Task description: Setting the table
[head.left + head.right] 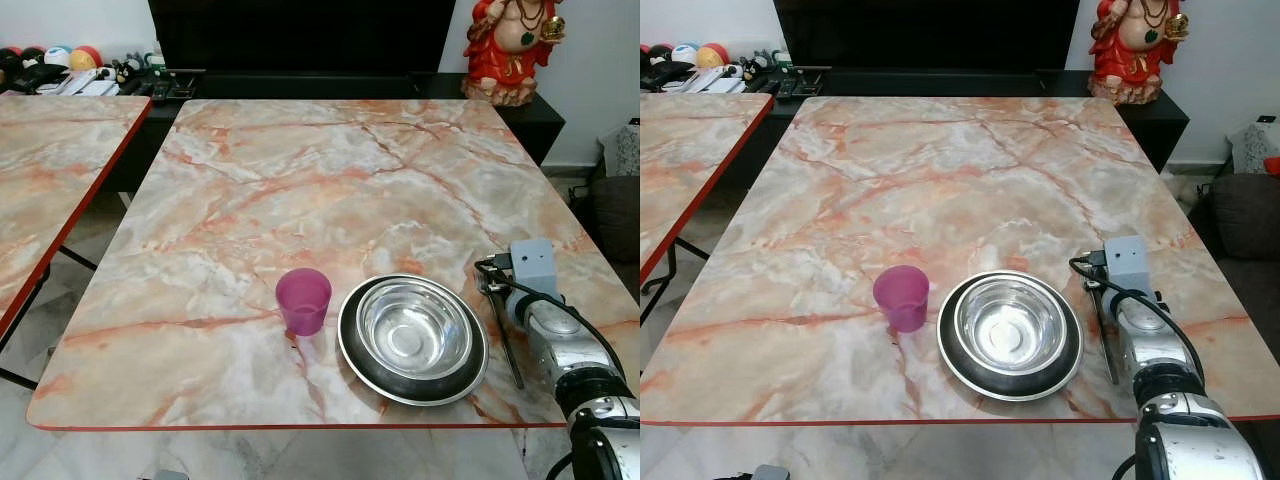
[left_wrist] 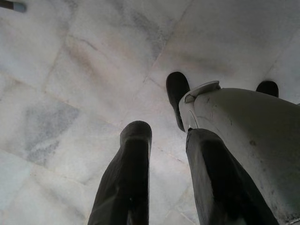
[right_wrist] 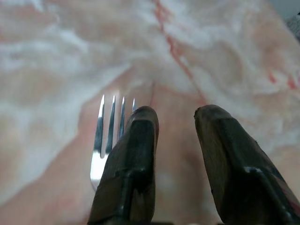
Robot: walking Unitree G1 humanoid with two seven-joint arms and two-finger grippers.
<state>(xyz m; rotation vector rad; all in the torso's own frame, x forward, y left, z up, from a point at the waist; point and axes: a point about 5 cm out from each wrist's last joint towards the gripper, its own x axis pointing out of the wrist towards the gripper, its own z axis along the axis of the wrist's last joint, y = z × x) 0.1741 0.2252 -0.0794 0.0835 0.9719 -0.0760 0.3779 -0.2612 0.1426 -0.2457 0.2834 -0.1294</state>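
Silver fork (image 1: 500,330) lies flat beside steel bowl (image 1: 414,330).

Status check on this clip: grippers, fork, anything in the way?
Right gripper open, low over the table. Fork lies beside its left finger, right of the bowl. Left gripper open, down toward the floor. Nothing blocking.

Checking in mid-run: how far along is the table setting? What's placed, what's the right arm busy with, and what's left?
Placed: the steel bowl sits in a dark plate near the table's front edge, the purple cup on its left. In hand: the right gripper hovers open over the fork, which lies on the table to the right of the plate, beside one finger rather than between them. Left: probably just withdrawing that arm. The left gripper hangs idle over the floor.
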